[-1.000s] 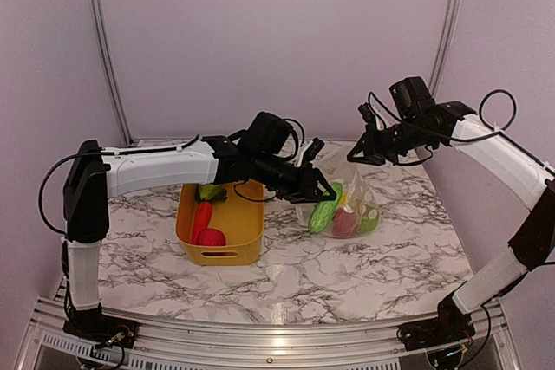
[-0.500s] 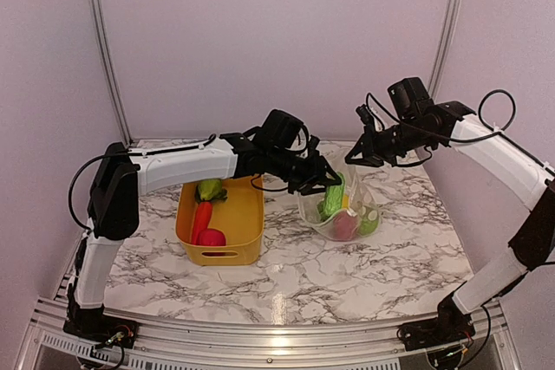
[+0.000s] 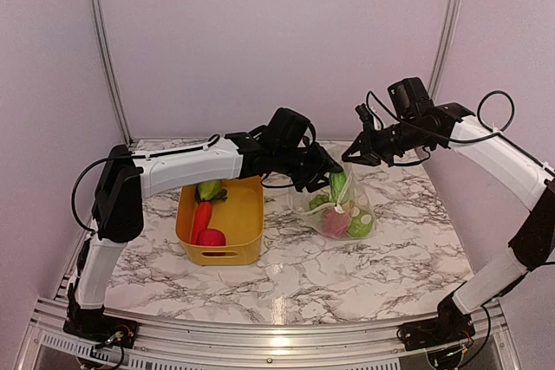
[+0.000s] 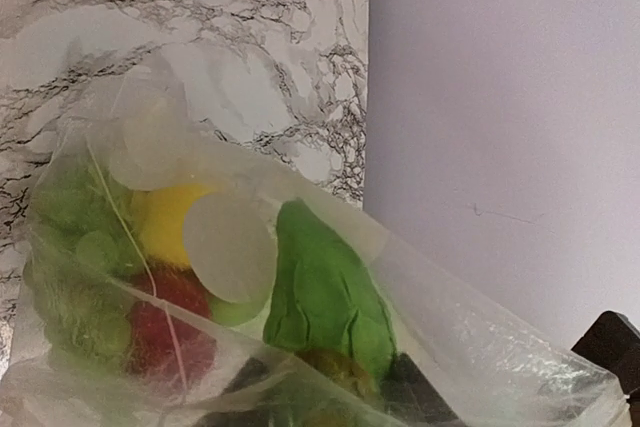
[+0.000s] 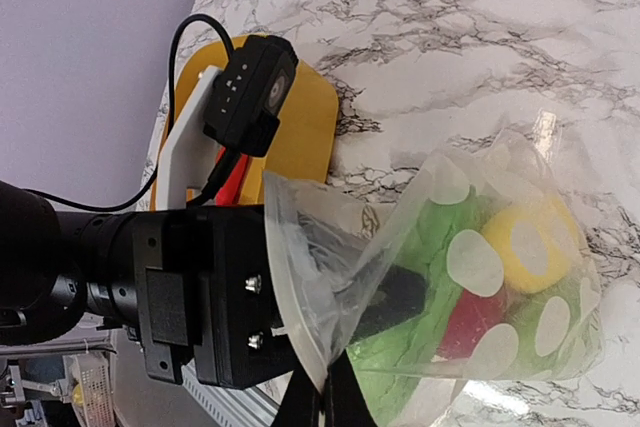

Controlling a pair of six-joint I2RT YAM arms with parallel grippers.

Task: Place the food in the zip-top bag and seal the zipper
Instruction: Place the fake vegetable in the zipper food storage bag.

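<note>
My left gripper (image 3: 325,178) has just carried the cucumber (image 3: 336,186) in. A second ago it hung outside the pouch, right of centre in the overhead view. Now it has gone through the mouth and stands on end inside the zip-top bag (image 3: 345,214). I judge this piece as good as delivered. What remains is to let go, back out and fetch the next one.

The left gripper's tips sit inside the bag mouth. In the right wrist view one dark finger (image 5: 400,292) shows through the film, against the green of the cucumber. Whether the jaws are still clamped on it or already apart I cannot tell through the plastic. My right gripper (image 3: 354,158) is pinched fully together on the bag's upper edge and holds the mouth up. In its own view the film runs down to its tips at bottom centre.

Around the cucumber lie a lemon (image 5: 530,242) and a red apple (image 5: 470,325), both behind the white dots. The bag rests on the marble table (image 3: 303,275), right of centre. Just to its left is the yellow bin (image 3: 250,214). A carrot (image 3: 201,218), a red piece (image 3: 211,237) and a green piece (image 3: 210,190) are not yet moved from it. The zipper is not yet sealed, and I cannot make out its strip.
</note>
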